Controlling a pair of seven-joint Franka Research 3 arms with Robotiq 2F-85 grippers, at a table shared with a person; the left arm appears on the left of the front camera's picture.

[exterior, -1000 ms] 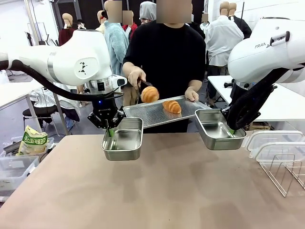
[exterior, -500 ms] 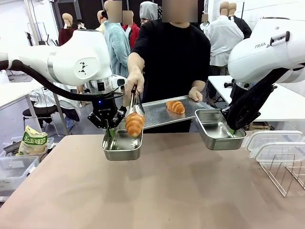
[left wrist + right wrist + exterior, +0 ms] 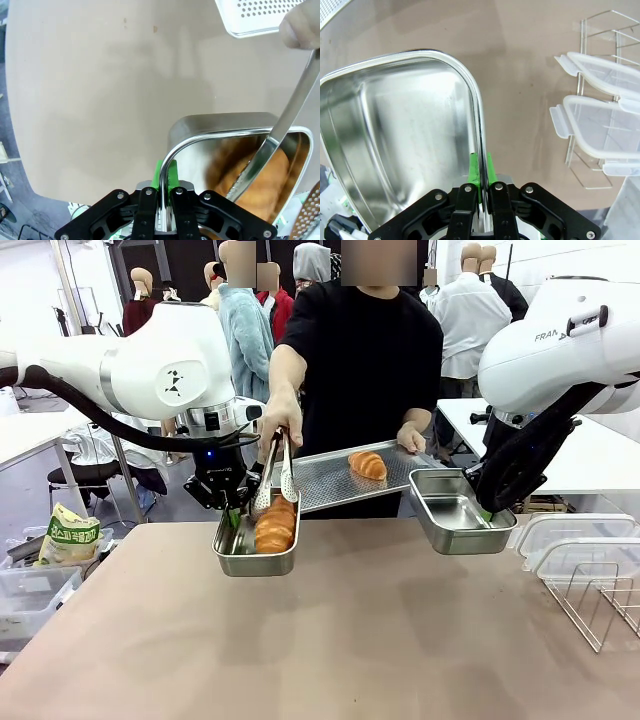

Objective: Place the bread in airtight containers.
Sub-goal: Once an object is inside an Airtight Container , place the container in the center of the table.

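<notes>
Left gripper (image 3: 231, 510) clenched on the rim of left tub (image 3: 256, 567); tub held up off the table (image 3: 350, 650), roughly level; right gripper (image 3: 486, 508) clenched on the rim of right tub (image 3: 463, 540), also lifted, nothing in it; wrist views show green pads pinching each thin rim.

One croissant (image 3: 275, 528) lies in left tub; tongs (image 3: 286, 472) in the person's hand (image 3: 280, 425) reach down to it; cannot tell if they have let go; other croissant (image 3: 367, 464) sits on the tray (image 3: 318, 488), which the person holds at the far side between the tubs; clear lids (image 3: 575, 543) lie by the rack (image 3: 598, 602) at right, not on yet.

Step, as I read it: hold the tubs as targets while the person loads; task roughly half loaded, lids to come. To do it well: no wrist motion on the left while tongs are inside; grip is at one end, so added weight will likely lever the tub down; hold firm and level. Right tub probably next; mouth up, near tray edge, clear of the person's arm. Risks: rim slipping in pads, tub tipping, croissant rolling out.
</notes>
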